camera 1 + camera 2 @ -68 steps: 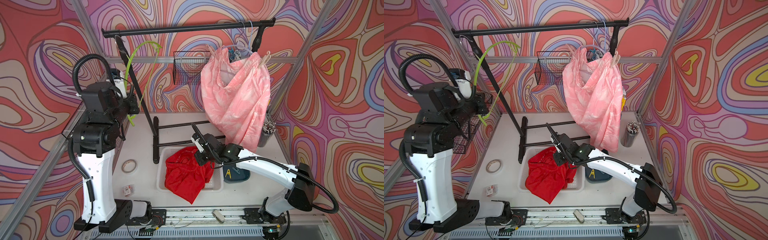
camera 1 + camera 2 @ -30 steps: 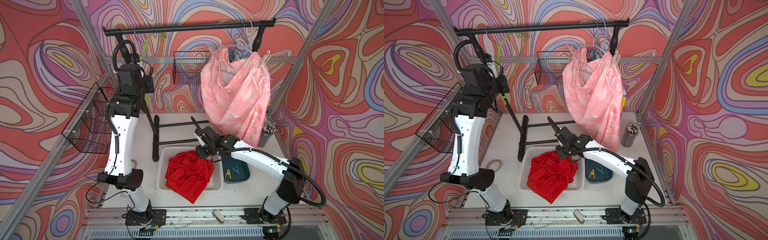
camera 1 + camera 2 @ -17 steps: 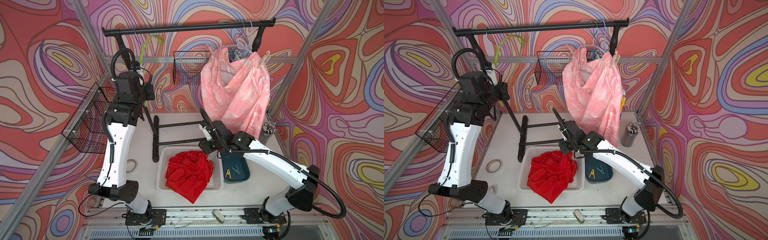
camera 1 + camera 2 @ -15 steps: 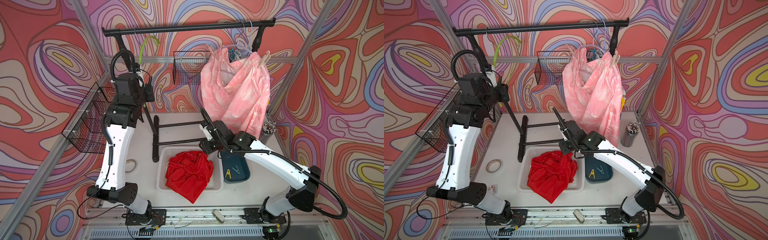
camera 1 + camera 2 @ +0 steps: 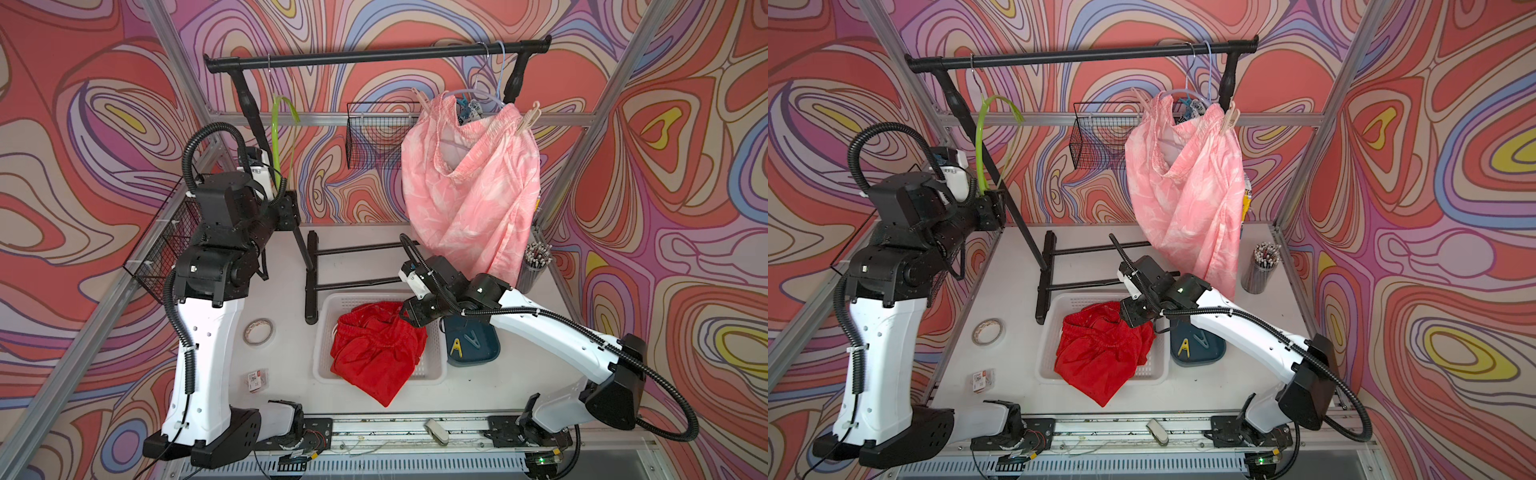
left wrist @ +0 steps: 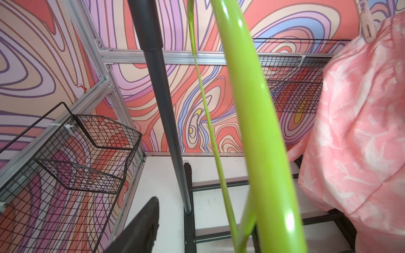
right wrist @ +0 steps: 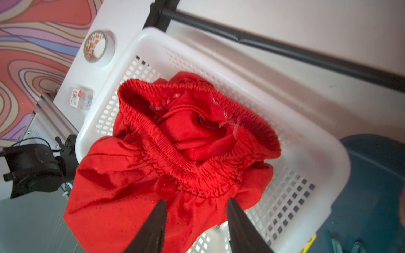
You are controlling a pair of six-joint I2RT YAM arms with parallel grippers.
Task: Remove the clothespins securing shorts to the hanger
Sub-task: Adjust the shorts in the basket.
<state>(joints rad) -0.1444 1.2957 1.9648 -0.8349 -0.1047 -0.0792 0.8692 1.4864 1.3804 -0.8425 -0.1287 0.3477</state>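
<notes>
The pink shorts [image 5: 469, 199] hang pinned by pale clothespins [image 5: 527, 120]; the red shorts [image 5: 374, 349] fill the white basket [image 5: 323, 332]. Our right tool [image 7: 196, 200] hovers open above them; whether our left tool [image 5: 287, 208] grips the green hanger [image 5: 274, 141] we cannot tell. We should pinch each clothespin's tails, then lift clear. The tape roll [image 7: 98, 46] carries illegible print

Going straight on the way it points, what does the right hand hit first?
Most likely the red shorts heaped in the basket: they lie right ahead of the open right hand, nothing between, though depth is unclear.
</notes>
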